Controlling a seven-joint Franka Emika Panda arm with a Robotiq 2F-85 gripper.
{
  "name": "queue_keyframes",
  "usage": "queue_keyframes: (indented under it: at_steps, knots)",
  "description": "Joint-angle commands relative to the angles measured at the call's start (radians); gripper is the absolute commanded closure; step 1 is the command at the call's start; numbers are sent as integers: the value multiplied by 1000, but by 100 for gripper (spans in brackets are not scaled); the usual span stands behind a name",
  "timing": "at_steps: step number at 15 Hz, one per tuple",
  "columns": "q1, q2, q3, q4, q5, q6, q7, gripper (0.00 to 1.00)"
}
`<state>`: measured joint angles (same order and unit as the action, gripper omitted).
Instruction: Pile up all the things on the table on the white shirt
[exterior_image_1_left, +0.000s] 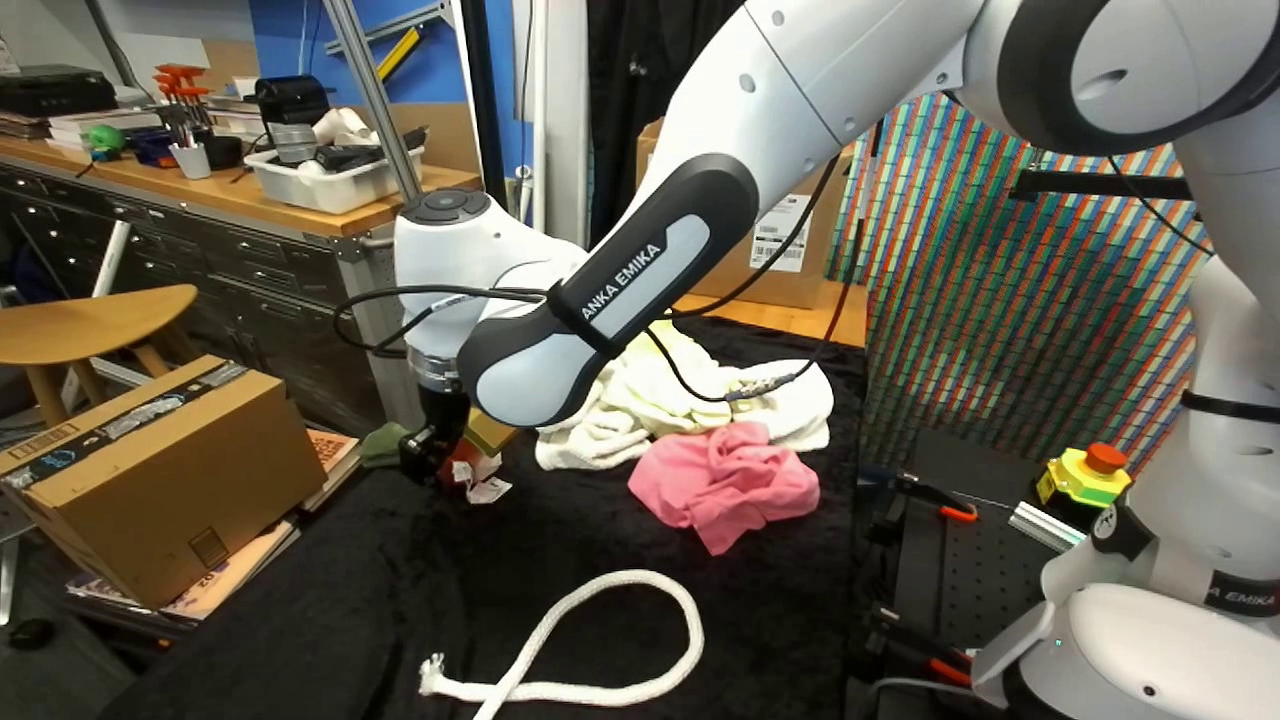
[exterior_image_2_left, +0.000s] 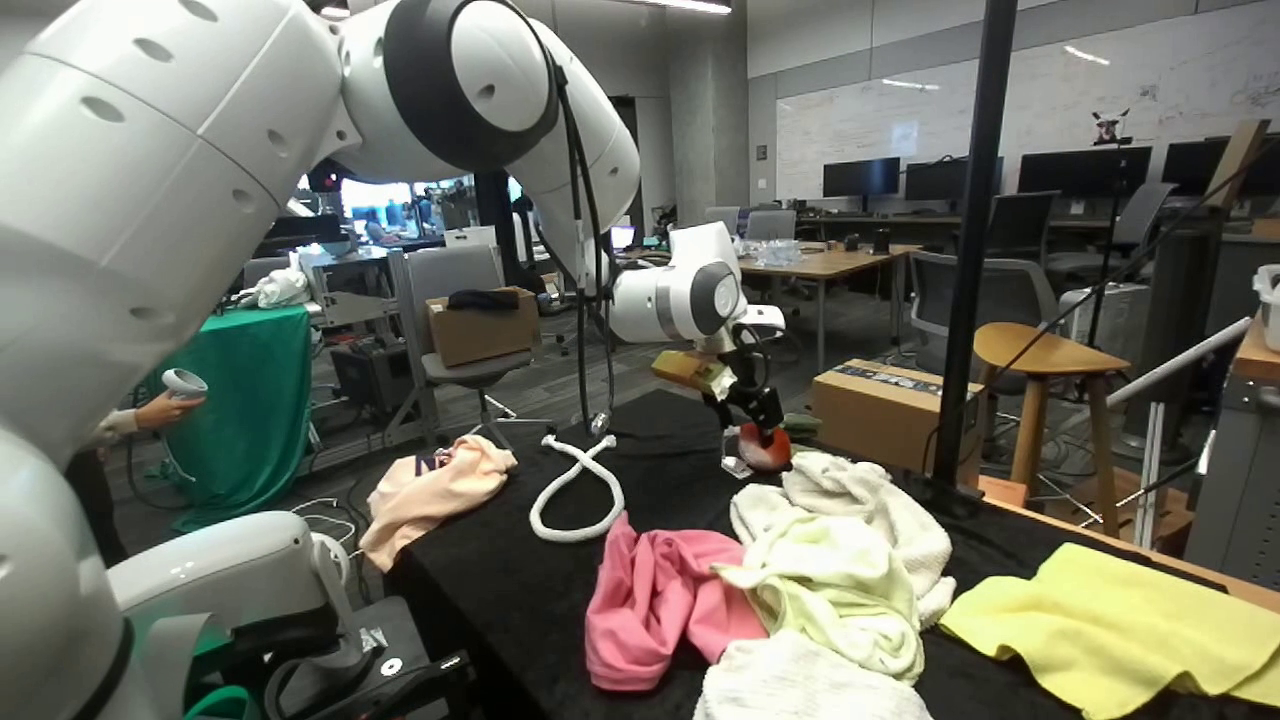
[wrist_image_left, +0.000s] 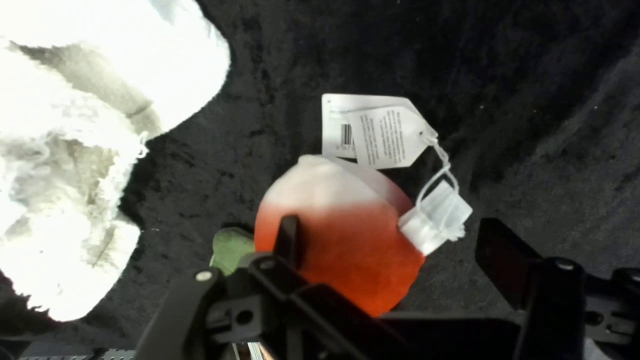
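In the wrist view the red-orange rounded object, pale at one end and tagged, lies on the black table. My gripper is open: one finger overlaps the object in view, the other stands apart from it over bare fabric. Whether the nearer finger touches is unclear. The white shirt lies crumpled, with the pale yellow-green cloth on top. Beside it sits the bunched pink cloth; whether it overlaps the shirt I cannot tell. A white rope forms a loop on the table, apart from the pile.
A green item lies close to the red-orange object. Beyond it, a cardboard box stands on books past the table's edge. An exterior view shows a yellow cloth and a peach cloth at the table's edges.
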<state>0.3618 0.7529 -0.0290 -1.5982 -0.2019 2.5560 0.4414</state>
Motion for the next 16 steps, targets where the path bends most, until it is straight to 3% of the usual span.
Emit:
queue_keyframes:
  at_steps: [1, 6, 8, 13, 16]
  knots:
    - [18, 27, -25, 48, 3, -18, 3, 43]
    - [17, 27, -31, 42, 3, -26, 4, 80]
    - [17, 26, -32, 39, 2, -32, 6, 90]
    - [8, -21, -24, -11, 7, -42, -6, 91]
    - [-8, -113, -5, -114, 17, -60, -31, 90]
